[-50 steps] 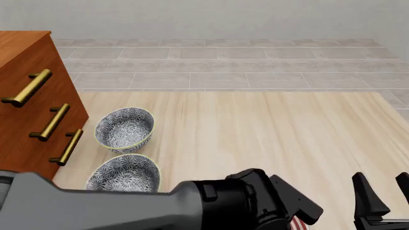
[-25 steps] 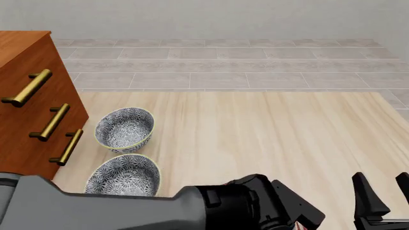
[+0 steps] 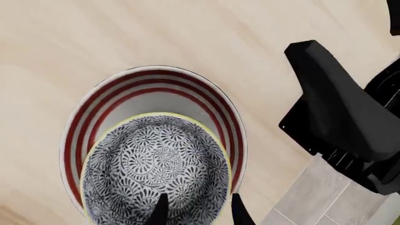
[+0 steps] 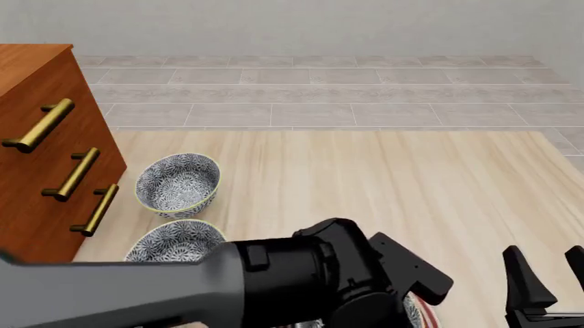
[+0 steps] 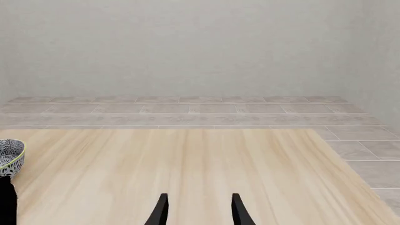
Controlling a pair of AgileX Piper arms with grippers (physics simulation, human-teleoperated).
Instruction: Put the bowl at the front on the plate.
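In the left wrist view the bowl (image 3: 156, 173), grey-and-white floral with a yellow-green rim, sits on the white plate (image 3: 156, 82) with red rings, off-centre toward one edge. My left gripper (image 3: 198, 213) is open just above it. One fingertip is over the bowl's inside and the other is outside its rim. In the front view my left arm (image 4: 301, 287) hides the bowl and nearly all of the plate. My right gripper (image 5: 198, 211) is open and holds nothing. It stands at the front right of the table (image 4: 548, 277).
Two look-alike bowls stand at the left, one behind (image 4: 178, 184) the other (image 4: 169, 242), next to a wooden dresser (image 4: 46, 150) with brass handles. The right arm's black body (image 3: 344, 117) is close beside the plate. Tiled floor lies beyond the table's far edge.
In the front view my left arm has risen and shifted left, now covering more of the nearer spare bowl. The right gripper has not moved.
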